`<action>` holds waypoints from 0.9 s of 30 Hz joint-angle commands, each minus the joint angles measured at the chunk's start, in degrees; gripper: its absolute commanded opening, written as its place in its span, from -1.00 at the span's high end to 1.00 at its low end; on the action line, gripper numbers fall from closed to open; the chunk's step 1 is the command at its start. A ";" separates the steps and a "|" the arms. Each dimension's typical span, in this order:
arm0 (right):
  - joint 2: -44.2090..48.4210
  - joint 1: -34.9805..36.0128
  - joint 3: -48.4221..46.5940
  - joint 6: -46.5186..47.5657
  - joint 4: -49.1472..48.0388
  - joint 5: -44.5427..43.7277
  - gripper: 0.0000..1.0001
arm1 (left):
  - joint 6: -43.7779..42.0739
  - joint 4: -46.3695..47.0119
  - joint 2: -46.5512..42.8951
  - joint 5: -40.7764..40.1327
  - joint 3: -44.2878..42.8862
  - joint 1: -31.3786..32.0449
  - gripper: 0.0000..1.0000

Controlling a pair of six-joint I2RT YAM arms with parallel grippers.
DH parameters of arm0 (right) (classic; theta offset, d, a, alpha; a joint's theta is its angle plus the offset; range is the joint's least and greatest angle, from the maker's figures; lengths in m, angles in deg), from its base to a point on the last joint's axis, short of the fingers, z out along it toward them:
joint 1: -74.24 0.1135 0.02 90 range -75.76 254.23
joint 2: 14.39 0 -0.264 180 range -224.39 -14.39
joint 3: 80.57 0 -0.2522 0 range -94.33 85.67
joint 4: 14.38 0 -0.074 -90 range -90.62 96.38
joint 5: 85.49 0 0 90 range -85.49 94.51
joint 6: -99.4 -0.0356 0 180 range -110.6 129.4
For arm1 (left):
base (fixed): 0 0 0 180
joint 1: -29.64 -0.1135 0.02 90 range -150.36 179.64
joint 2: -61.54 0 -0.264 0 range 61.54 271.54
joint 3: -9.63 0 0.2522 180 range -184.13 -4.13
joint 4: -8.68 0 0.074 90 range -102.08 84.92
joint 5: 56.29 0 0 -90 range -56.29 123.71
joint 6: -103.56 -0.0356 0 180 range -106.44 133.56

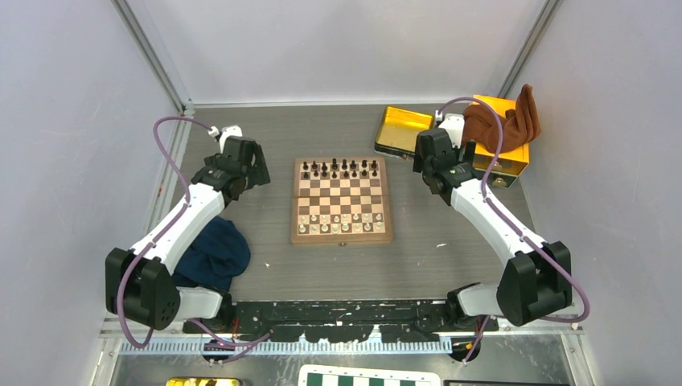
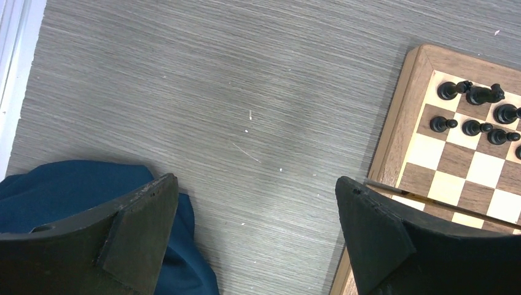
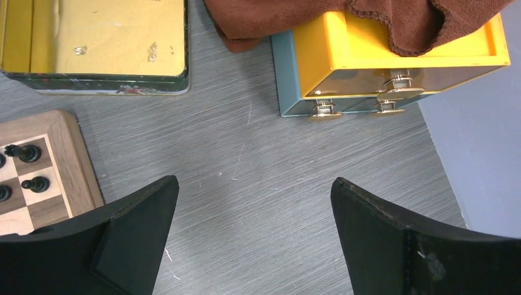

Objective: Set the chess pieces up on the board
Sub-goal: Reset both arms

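The wooden board (image 1: 342, 236) lies in the middle of the table. Dark pieces (image 1: 343, 167) stand in two rows at its far side and cream-white pieces (image 1: 338, 223) in two rows at its near side. My left gripper (image 1: 256, 167) is open and empty, to the left of the board. In the left wrist view (image 2: 256, 187) it is over bare table, with the board's corner (image 2: 402, 104) and dark pieces (image 2: 473, 110) to the right. My right gripper (image 1: 421, 161) is open and empty, to the right of the board. In the right wrist view (image 3: 254, 187) the board's corner (image 3: 70, 160) shows at the left.
A blue cloth (image 1: 213, 256) lies near the left arm. A yellow metal tray (image 1: 400, 129) sits at the back right, beside a yellow box (image 1: 507, 149) draped with a brown cloth (image 1: 503, 121). A green-and-white board (image 1: 366, 378) is at the near edge.
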 commanded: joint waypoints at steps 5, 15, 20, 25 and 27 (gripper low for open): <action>-1.31 -0.32 -3.81 -6.54 3.50 -3.68 -1.00 | -1.48 3.67 0.87 -0.22 -2.90 -0.31 -0.99; -2.17 -0.38 -4.56 -10.76 7.08 -5.25 -1.00 | -1.49 4.54 1.68 0.49 -3.08 -0.31 -0.99; -2.17 -0.29 -4.51 -11.48 7.69 -5.31 -1.00 | -1.84 4.33 1.36 0.06 -3.23 -0.31 -1.00; -1.68 -0.30 -3.96 -11.52 7.63 -4.73 -1.00 | -1.73 3.93 1.05 -0.25 -2.98 -0.31 -0.99; -1.42 -0.32 -3.68 -11.35 7.31 -4.08 -0.99 | -1.58 3.89 0.97 -0.18 -2.85 -0.31 -0.99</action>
